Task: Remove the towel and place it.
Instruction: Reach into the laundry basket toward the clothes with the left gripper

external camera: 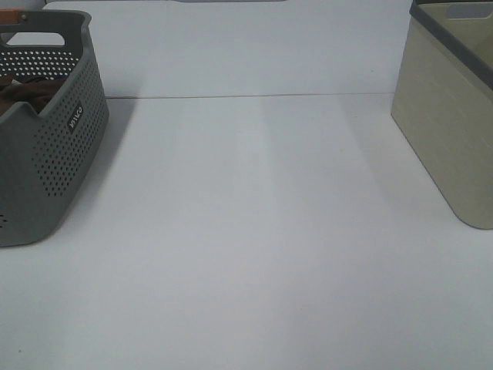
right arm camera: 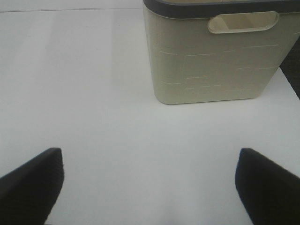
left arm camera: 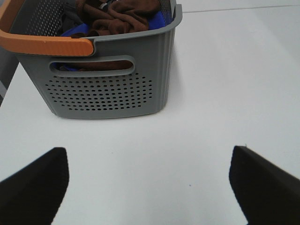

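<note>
Both hands wide, empty: left hand (left arm camera: pixel 149 185), right hand (right arm camera: pixel 150 185). Towel (left arm camera: pixel 119 16) heaped in basket (external camera: pixel 62 162), left edge of high view. I'd pinch top brown fold (skip blue cloth (left arm camera: pixel 75 32)).

Place: a staged test bench with laundry props, more lab than home, though the views cannot fully settle it.
Surface: a plain, matte white table (external camera: pixel 254 231) with a thin seam (external camera: pixel 254 96) running across it.
Left side: a grey perforated basket (left arm camera: pixel 103 93) with an orange handle (left arm camera: pixel 47 46), holding a crumpled brown towel (left arm camera: pixel 126 16) and blue fabric (left arm camera: pixel 158 21).
Right side: a beige bin (right arm camera: pixel 211 70) with a dark grey rim (right arm camera: pixel 187 10) and a cut-out grip (right arm camera: pixel 243 22), well apart from the basket.
Backdrop: white surface continues behind both containers.
</note>
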Controlling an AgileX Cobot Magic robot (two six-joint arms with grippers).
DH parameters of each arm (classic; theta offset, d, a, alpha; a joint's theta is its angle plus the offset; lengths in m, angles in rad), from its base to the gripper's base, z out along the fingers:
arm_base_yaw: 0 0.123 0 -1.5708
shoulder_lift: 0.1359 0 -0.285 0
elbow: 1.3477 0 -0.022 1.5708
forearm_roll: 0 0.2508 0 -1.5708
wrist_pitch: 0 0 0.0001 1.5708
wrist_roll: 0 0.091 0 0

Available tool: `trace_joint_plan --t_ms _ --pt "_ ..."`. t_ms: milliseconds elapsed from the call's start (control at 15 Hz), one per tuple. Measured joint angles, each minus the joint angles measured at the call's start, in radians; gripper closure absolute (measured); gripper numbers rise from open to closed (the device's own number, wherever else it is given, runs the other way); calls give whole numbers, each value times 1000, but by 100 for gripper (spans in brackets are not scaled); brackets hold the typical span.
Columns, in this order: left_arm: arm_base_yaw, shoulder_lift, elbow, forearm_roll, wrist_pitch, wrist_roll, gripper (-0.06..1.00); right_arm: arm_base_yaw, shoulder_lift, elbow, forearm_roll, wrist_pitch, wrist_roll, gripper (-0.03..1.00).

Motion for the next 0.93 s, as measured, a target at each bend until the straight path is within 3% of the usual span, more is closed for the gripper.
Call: trace_joint_plan --t_ms 200,600,800,933 --pt "0 165 -43 0 -175 -12 7 0 0 0 0 0 0 4" --pt "0 584 -91 -1 -631 -48 8 0 0 0 0 0 0 4" --pt "0 827 -169 5 -734 -48 17 0 0 0 0 0 0 4" --pt "0 982 -255 13 -740 -48 20 0 0 0 0 0 0 4"
